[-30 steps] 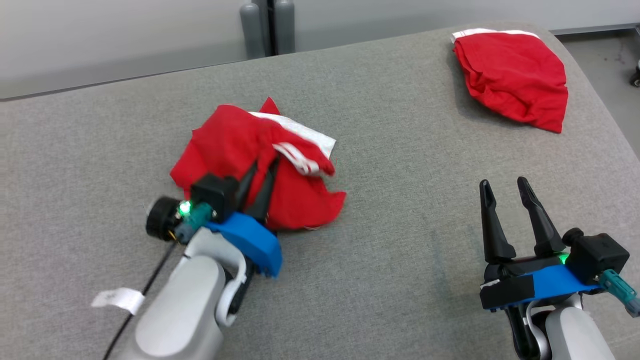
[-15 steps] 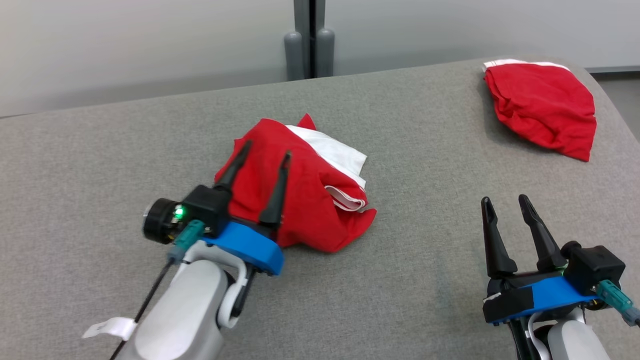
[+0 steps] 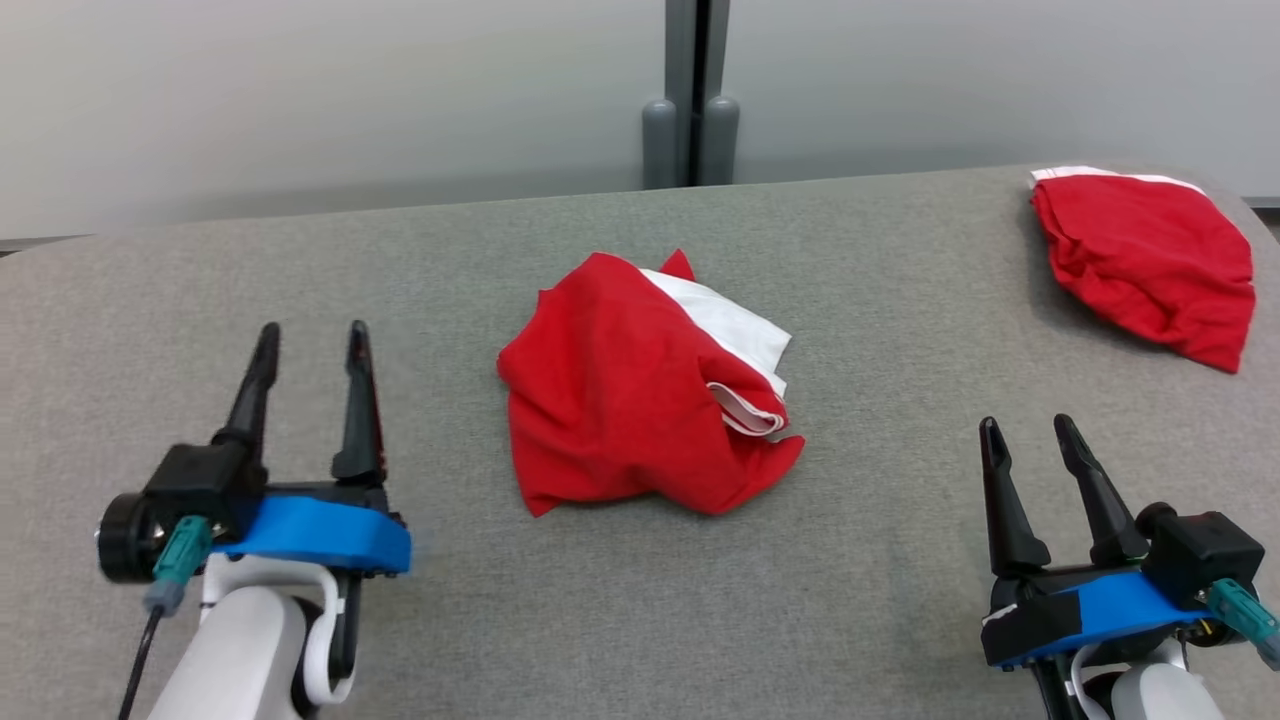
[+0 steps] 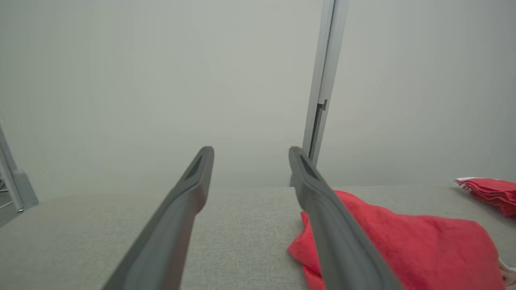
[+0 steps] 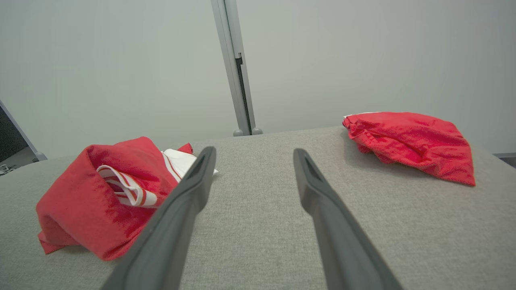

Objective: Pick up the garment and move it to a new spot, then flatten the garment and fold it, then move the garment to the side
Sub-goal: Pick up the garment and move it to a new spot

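Note:
A crumpled red garment [image 3: 630,390] with white and striped trim lies in a heap at the middle of the grey padded table [image 3: 900,300]. It shows too in the left wrist view as the garment [image 4: 403,241] and in the right wrist view as the garment [image 5: 92,197]. My left gripper [image 3: 312,337] stands open to the left of the heap, apart from it, nothing between its fingers. Low at the right my right gripper [image 3: 1027,430] is open and empty, well clear of the cloth.
A second red garment [image 3: 1150,260] with a white edge lies bunched at the table's far right corner, also the second garment [image 5: 411,141]. A grey post [image 3: 690,100] stands against the pale wall behind the table's far edge.
My left gripper has let go of the garment and pulled back to the left, open. The heap stays settled on the table. The head camera has shifted, sliding the scene rightward and down.

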### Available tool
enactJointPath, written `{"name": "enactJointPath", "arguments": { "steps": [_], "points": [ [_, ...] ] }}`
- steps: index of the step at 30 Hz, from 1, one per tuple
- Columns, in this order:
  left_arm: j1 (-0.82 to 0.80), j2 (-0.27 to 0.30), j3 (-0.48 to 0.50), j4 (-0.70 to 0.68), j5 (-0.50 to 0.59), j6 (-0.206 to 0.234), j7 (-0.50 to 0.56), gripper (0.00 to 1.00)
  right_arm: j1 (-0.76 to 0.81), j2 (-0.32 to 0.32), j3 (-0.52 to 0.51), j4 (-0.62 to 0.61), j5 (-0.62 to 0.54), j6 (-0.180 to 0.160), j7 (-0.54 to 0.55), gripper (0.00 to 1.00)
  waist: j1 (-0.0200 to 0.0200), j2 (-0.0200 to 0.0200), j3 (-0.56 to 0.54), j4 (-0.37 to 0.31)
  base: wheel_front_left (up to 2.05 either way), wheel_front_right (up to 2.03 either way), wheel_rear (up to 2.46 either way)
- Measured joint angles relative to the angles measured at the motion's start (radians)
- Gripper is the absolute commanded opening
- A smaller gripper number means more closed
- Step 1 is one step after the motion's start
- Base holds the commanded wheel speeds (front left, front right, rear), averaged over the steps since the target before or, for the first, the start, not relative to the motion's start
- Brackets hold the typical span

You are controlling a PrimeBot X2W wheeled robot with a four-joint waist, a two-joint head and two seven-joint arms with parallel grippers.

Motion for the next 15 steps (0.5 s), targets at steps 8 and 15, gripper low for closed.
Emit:
{"name": "enactJointPath", "arguments": {
  "steps": [8,15],
  "points": [
    [0.115,0.002,0.1,-0.089,0.029,0.027,0.0,1.0,0.008,0.0,-0.015,-0.011,-0.006,0.0,0.013,1.0,0.0001,0.0,-0.005,0.052,0.0,0.0,0.0],
    [0.188,-0.013,0.147,-0.127,0.063,0.007,0.0,1.0,0.023,0.0,-0.021,-0.014,-0.007,0.0,0.024,1.0,0.0,0.0,-0.018,0.081,0.0,0.0,0.0]
  ]
}}
